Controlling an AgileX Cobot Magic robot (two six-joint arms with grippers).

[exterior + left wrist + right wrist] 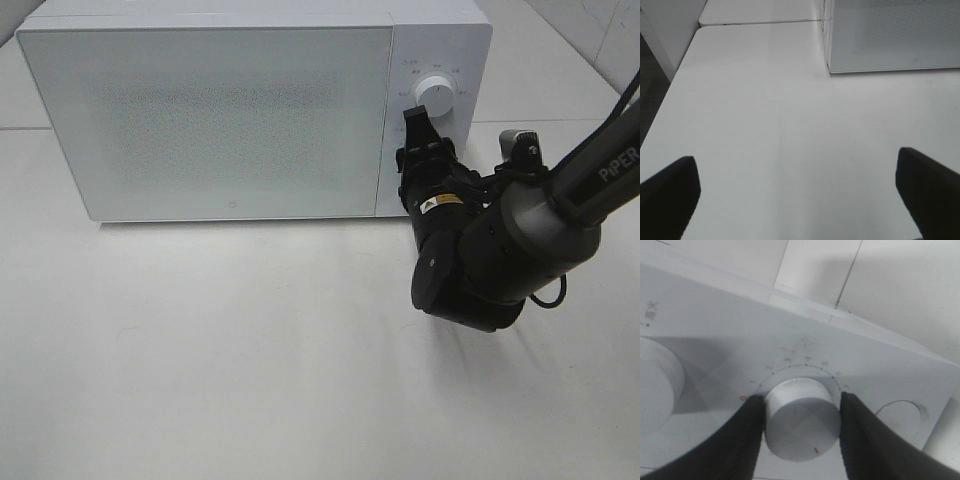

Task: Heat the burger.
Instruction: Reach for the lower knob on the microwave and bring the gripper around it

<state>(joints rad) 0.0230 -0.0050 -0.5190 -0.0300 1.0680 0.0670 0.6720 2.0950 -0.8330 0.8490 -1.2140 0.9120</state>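
The burger is out of view. The white microwave (210, 110) stands with its frosted door closed. My right gripper (421, 124) reaches up to the control panel and is shut on the lower dial (801, 418), one finger on each side of it. The dial's red mark points down, away from the numbered scale. The upper dial (436, 93) is free, just above the fingers. My left gripper (800, 200) is open over the bare white table (765, 125), with nothing between its fingers (670, 192); the microwave's corner (890, 45) lies ahead of it.
The microwave sits at the back of the white table (200, 350). A round button (902, 415) shows on the panel beside the gripped dial. The right arm (520, 240) hangs over the table in front of the panel.
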